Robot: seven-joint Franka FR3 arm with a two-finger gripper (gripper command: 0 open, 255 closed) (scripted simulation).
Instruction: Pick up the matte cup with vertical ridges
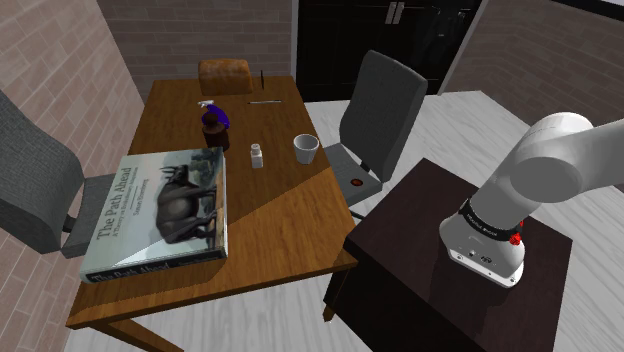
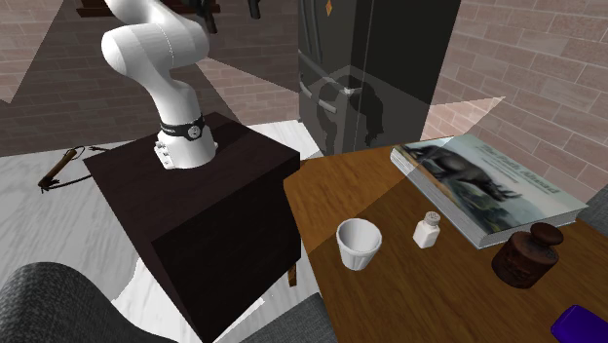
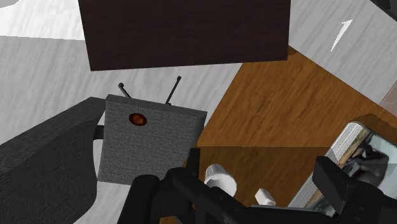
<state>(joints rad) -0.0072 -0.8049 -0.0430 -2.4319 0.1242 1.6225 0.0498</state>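
The white matte cup (image 1: 306, 147) with faint vertical ridges stands upright on the wooden table (image 1: 290, 215), near the edge that faces the grey chair. In the second exterior view the cup (image 2: 358, 243) sits close to the table corner by the dark stand. In the wrist view my gripper (image 3: 240, 188) is open, its two black fingers (image 3: 336, 183) wide apart and holding nothing. It hangs high above the cup (image 3: 220, 177), which shows small between the fingers.
A small white bottle (image 1: 257, 154) stands just beside the cup. A big book (image 1: 160, 212) lies further along the table, with a purple object (image 1: 215, 120) and a brown block (image 2: 527, 255) near it. A grey chair (image 1: 375, 110) stands against the table beside the dark stand (image 1: 450, 270).
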